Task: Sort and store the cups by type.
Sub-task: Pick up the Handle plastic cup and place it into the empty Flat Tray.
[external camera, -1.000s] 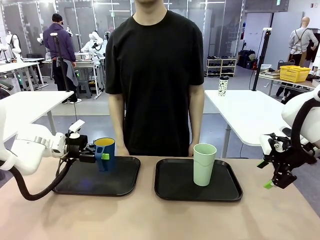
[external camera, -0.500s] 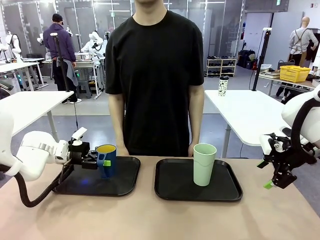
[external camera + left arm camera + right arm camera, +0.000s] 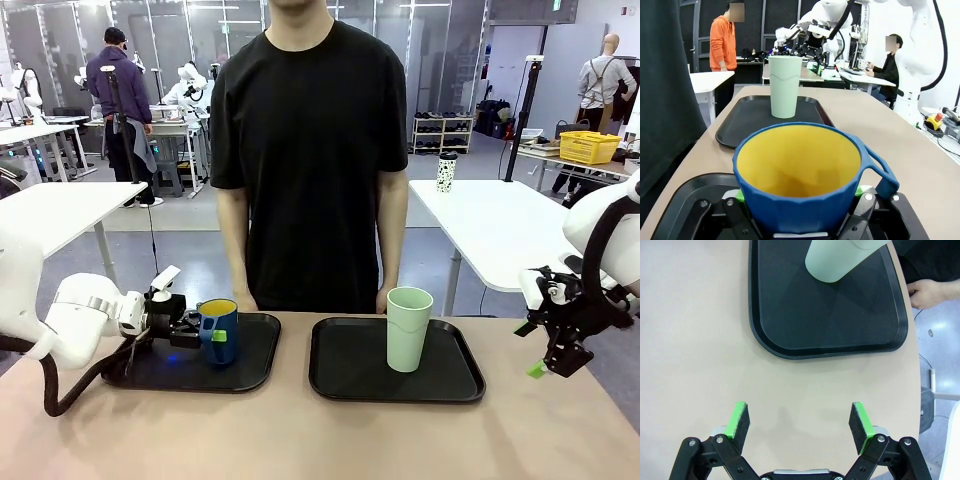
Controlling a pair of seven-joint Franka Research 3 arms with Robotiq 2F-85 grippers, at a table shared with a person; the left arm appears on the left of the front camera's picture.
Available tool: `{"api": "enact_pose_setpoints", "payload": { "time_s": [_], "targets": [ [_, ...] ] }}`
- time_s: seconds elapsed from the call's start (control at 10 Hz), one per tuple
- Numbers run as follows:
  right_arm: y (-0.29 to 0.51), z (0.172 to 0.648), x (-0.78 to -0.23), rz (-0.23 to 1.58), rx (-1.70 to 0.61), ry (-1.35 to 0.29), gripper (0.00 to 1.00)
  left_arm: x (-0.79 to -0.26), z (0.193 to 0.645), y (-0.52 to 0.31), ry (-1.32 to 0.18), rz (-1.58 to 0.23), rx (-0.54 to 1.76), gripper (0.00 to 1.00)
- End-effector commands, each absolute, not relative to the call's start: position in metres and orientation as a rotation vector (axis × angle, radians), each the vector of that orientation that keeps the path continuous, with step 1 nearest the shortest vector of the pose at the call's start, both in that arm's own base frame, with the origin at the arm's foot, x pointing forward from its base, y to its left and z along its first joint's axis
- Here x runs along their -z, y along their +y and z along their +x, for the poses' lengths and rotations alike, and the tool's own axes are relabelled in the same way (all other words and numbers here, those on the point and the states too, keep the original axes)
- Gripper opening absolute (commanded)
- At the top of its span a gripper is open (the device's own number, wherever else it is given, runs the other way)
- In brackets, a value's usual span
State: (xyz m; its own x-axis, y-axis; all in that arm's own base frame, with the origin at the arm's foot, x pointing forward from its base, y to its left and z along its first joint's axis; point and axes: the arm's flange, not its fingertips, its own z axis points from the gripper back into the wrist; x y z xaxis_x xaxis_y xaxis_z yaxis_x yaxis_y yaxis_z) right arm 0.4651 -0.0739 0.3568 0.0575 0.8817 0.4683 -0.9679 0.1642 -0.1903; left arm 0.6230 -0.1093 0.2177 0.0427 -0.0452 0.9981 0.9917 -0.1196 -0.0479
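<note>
- Your left gripper [image 3: 203,327] has carried the short dark blue mug with a handle and yellow inside [image 3: 218,331] lower over the last second; in the front view it now sits left of centre, just above or on the floor of the left black plastic tray [image 3: 255,362]. Whether its base touches the tray you cannot tell from here.
- The left gripper is clenched on the mug: in the left wrist view the blue wall [image 3: 800,189] fills the space between the green pads [image 3: 858,190], handle turned to the right of that frame.
- Compared with the earliest frame, the mug has dropped and moved slightly rightward, towards the middle of the tray, and the arm's elbow has sunk with it. The tilt seen half a second ago looks evened out; the rim stands close to level.
- This reads as the placing step for the mug nearly finished. What remains, as a judgement, is to settle it flat and let go without dragging it by the handle.
- The tall pale mint-green handleless tumbler [image 3: 408,328] stands upright on the right black tray [image 3: 450,385], right of centre, unchanged across the three front frames.
- Your right gripper [image 3: 549,359] hangs at the right edge of the front view, above the beige worktop [image 3: 320,440], unmoved. Its jaws stand wide apart and empty [image 3: 799,427], tray and tumbler base in the upper part of its wrist view.
- The person stands behind the worktop, a hand [image 3: 931,293] resting at its far edge.
</note>
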Motion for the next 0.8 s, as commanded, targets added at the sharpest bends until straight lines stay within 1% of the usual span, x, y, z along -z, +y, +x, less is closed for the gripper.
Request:
{"api": "enact_pose_setpoints", "payload": {
  "time_s": [0.0,0.2,0.3,0.4,0.5,0.7],
  "targets": [
    [-0.0727,0.4692,-0.3573,0.208,-1.399,-0.561,1.0,-0.2118,0.6277,-0.1056,-1.095,-1.308,1.32,0.76],
    [-0.0727,0.4692,-0.3573,0.208,-1.399,-0.561,1.0,-0.2061,0.628,-0.1048,-1.087,-1.296,1.324,0.76],
    [-0.0727,0.4692,-0.3573,0.208,-1.399,-0.561,1.0,-0.2043,0.6288,-0.105,-1.076,-1.288,1.341,0.81],
    [-0.0727,0.4692,-0.3573,0.208,-1.399,-0.561,1.0,-0.2041,0.6284,-0.1049,-1.076,-1.291,1.356,0.92],
    [-0.0727,0.4692,-0.3573,0.208,-1.399,-0.561,1.0,-0.2039,0.6281,-0.1049,-1.075,-1.283,1.372,1.0],
    [-0.0727,0.4692,-0.3573,0.208,-1.399,-0.561,1.0,-0.2037,0.6287,-0.1013,-1.07,-1.278,1.369,1.0]
  ]
}}
